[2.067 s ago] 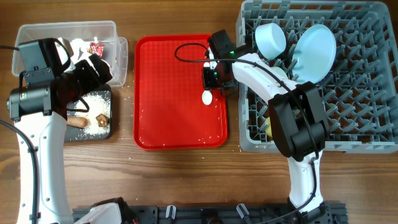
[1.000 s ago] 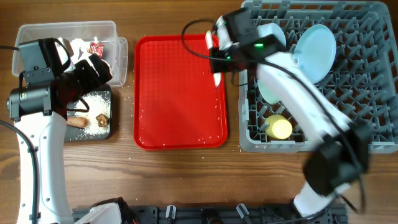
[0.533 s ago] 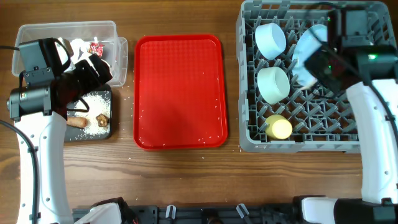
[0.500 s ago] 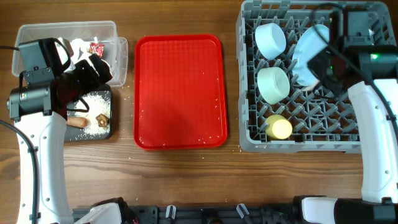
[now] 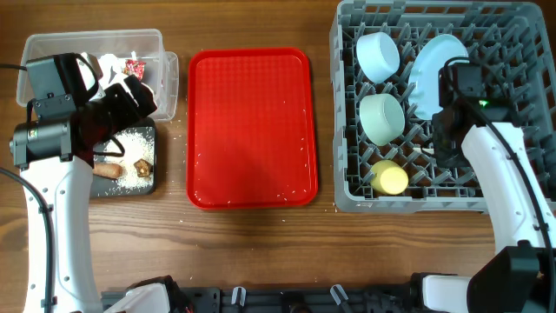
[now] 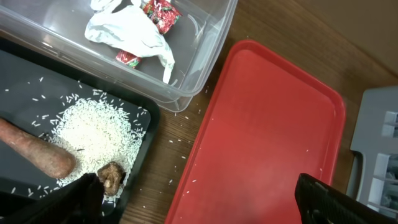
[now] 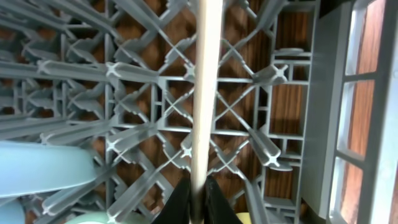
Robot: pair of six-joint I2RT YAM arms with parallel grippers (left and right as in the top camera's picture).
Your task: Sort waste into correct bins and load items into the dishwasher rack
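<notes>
My right gripper is shut on the handle of the white plastic spoon, held over the peg floor of the grey dishwasher rack. In the overhead view it hovers inside the rack, right of the pale green bowl and yellow cup. The pale blue bowl and pale blue plate stand at the rack's back. My left gripper is open and empty above the black tray, which holds rice, the sausage stick and a brown lump.
The clear tub holds white tissue and the red wrapper. The flat red serving tray lies between the bins and the rack, with a few rice grains on it. Stray grains dot the wooden table.
My right arm lifted the spoon off the red tray and carried it right, over the rack, then down among the pegs. The left arm has not moved.
</notes>
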